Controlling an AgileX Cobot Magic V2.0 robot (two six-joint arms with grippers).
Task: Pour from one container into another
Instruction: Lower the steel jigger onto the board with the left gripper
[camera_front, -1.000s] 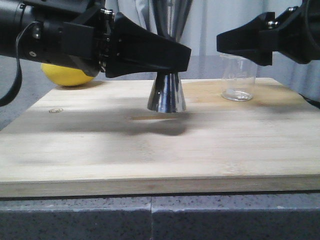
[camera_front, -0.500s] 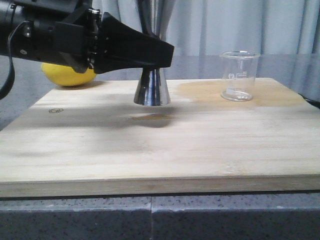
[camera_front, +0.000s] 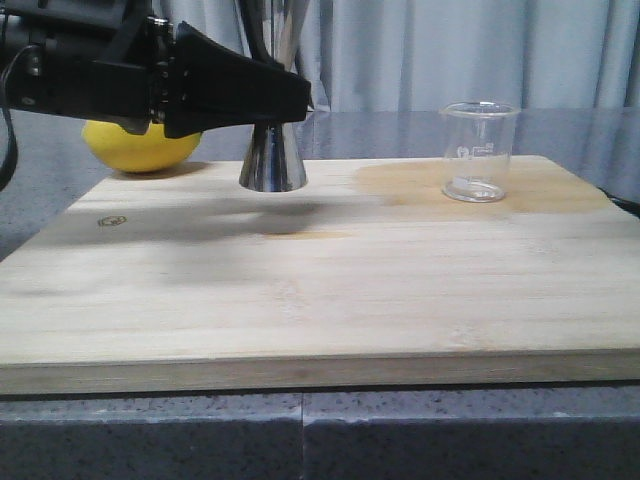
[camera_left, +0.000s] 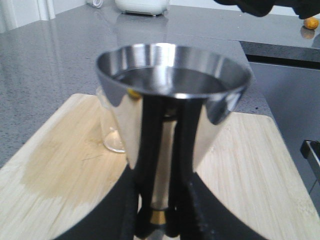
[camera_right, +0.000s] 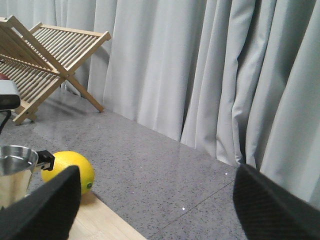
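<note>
The steel jigger (camera_front: 272, 160) hangs upright above the back left of the wooden board (camera_front: 320, 300), with my left gripper (camera_front: 285, 105) shut on its waist. The left wrist view shows the jigger's wide cup (camera_left: 172, 100) from close up, the gold band sitting between the closed fingers of the left gripper (camera_left: 160, 216). The clear glass beaker (camera_front: 478, 152) stands upright on the board's back right, apart from both grippers; it shows partly behind the jigger as the beaker (camera_left: 111, 135). My right gripper (camera_right: 160, 200) is open and holds nothing; it is out of the front view.
A yellow lemon (camera_front: 140, 145) lies on the board's back left corner. A darker wet patch (camera_front: 400, 185) spreads on the board around the beaker. A wooden rack (camera_right: 45, 55) stands farther back by the curtain.
My left gripper has carried the jigger to the left, away from the beaker. The right gripper, seen at the top right earlier, has left the front view.
</note>
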